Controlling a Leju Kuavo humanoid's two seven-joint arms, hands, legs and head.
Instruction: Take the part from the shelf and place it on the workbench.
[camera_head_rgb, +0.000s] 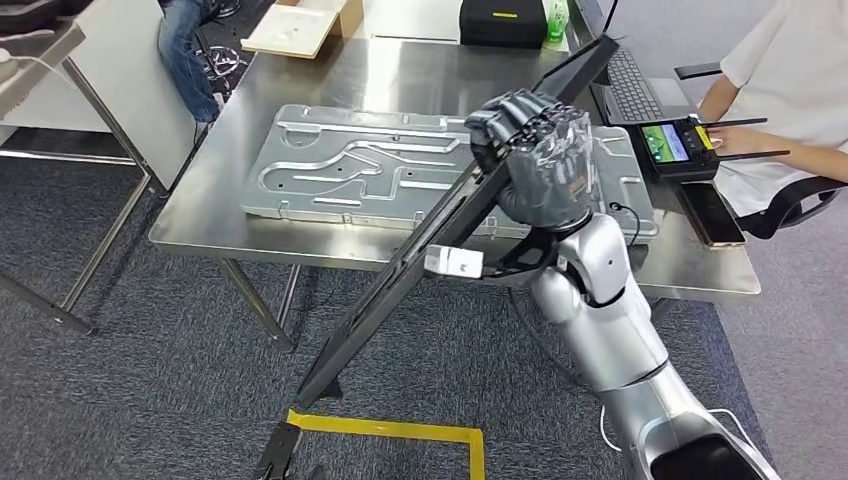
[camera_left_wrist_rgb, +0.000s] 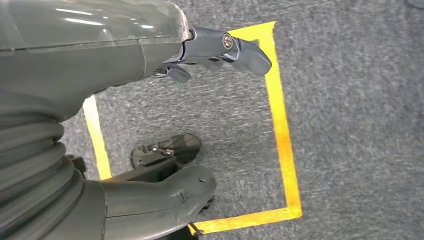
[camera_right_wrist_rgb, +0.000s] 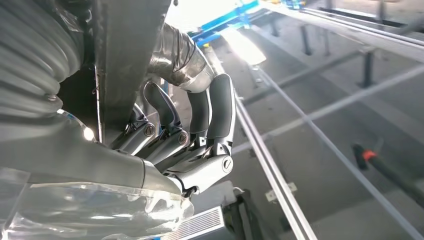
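Your right hand (camera_head_rgb: 535, 150) grips the part (camera_head_rgb: 440, 235), a long dark flat panel slanting over the workbench (camera_head_rgb: 250, 215) edge. It looks stiff, thin, and likely to swing; hold nearer the middle. The right wrist view shows fingers (camera_right_wrist_rgb: 215, 120) wrapped around its edge. The left hand (camera_left_wrist_rgb: 220, 47) hangs empty, fingers apart, above the floor.

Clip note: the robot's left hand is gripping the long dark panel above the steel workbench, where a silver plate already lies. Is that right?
Not quite. It is the right hand that grips the long dark panel, as the head view shows. The left hand hangs over the carpet, holding nothing. The rest stands: the panel is above the steel workbench, where the silver plate lies.
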